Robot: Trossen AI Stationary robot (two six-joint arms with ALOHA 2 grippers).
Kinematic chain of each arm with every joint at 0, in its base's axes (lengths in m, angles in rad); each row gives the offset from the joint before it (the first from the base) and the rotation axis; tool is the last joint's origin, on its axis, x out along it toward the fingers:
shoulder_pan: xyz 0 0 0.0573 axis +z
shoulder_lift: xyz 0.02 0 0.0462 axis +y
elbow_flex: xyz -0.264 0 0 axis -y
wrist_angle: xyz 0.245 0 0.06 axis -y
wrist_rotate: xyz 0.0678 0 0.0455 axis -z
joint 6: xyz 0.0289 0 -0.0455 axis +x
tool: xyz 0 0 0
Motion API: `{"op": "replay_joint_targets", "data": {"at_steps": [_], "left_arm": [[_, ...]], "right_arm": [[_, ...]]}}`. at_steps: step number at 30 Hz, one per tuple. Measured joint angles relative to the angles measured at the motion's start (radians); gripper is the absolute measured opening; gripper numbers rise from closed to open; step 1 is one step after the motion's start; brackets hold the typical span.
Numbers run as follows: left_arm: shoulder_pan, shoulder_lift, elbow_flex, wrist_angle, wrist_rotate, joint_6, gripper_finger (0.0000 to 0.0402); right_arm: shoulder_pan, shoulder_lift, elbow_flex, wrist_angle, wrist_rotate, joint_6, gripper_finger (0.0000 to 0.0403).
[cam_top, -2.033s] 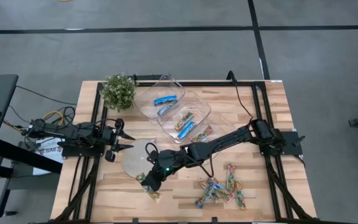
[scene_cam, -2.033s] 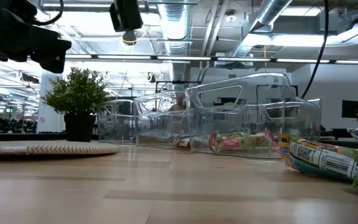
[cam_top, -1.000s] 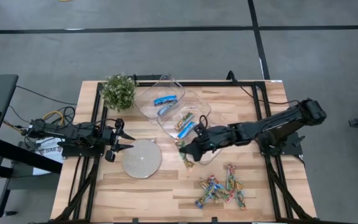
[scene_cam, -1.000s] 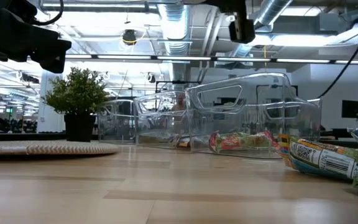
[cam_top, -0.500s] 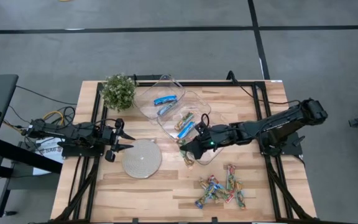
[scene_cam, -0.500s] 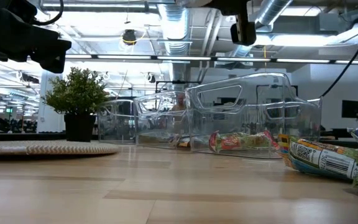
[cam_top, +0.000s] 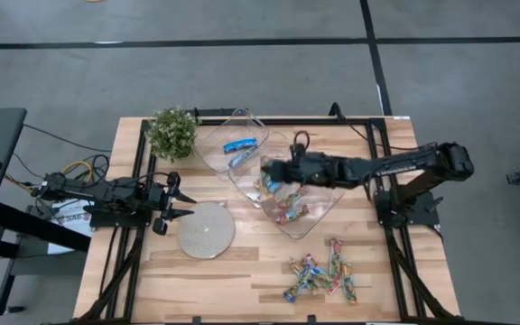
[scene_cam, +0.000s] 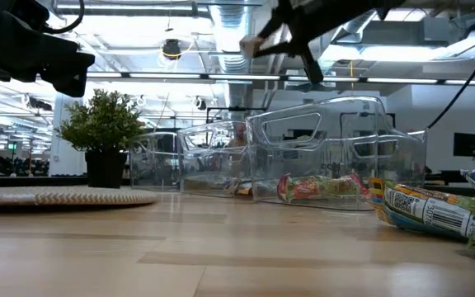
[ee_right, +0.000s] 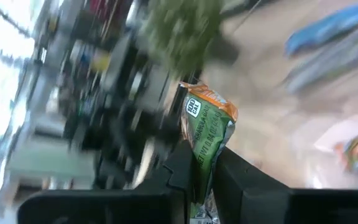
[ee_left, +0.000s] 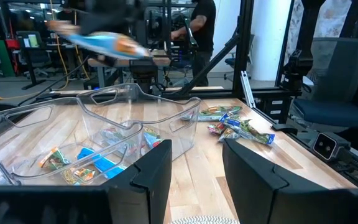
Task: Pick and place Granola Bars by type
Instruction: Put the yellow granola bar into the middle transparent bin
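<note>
My right gripper [cam_top: 273, 173] is shut on a green-and-orange granola bar [ee_right: 207, 134] and hangs over the middle of three clear trays [cam_top: 319, 209]. That tray holds multicoloured bars [cam_top: 287, 213]. The farthest tray [cam_top: 217, 153] holds blue-and-white bars [cam_top: 240, 144]. A pile of several multicoloured bars [cam_top: 319, 275] lies on the table near the front edge. My left gripper [cam_top: 174, 200] waits at the table's left side, open [ee_left: 197, 180], with nothing between its fingers. My right gripper pinches one end of the granola bar [ee_right: 202, 163] between its two fingers [ee_right: 180, 167]. The rest of the bar sticks out past the fingertips. The arm reaches in from the table's right, slanting slightly down. The bar is lifted clear, above the middle tray.
A round grey disc [cam_top: 206, 230] lies on the table between the two arms. A small potted plant [cam_top: 171, 133] stands at the far left corner. Bare wood shows along the front left of the table [cam_top: 179, 284].
My right gripper has swung from the tray's near side toward the far edge, to above the middle tray, rolling its wrist on the way. It stays shut on the bar, which remains lifted clear.
</note>
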Motion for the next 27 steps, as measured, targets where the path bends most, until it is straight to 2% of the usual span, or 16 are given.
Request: {"op": "replay_joint_targets", "data": {"at_steps": [5, 11, 19, 27], "left_arm": [[0.000, 0.000, 0.000, 0.000, 0.000, 0.000, 0.0138], [0.000, 0.000, 0.000, 0.000, 0.000, 0.000, 0.0138], [0.000, 0.000, 0.000, 0.000, 0.000, 0.000, 0.0138], [0.000, 0.000, 0.000, 0.000, 0.000, 0.000, 0.0138]], "right_arm": [[-0.085, 0.000, 0.000, 0.013, 0.075, 0.084, 0.0035], [-0.150, 0.001, 0.001, 0.038, 0.086, 0.159, 0.0032], [-0.155, 0.001, 0.001, 0.021, 0.110, 0.186, 0.0033], [-0.155, 0.009, 0.002, -0.111, 0.131, 0.299, 0.0032]]}}
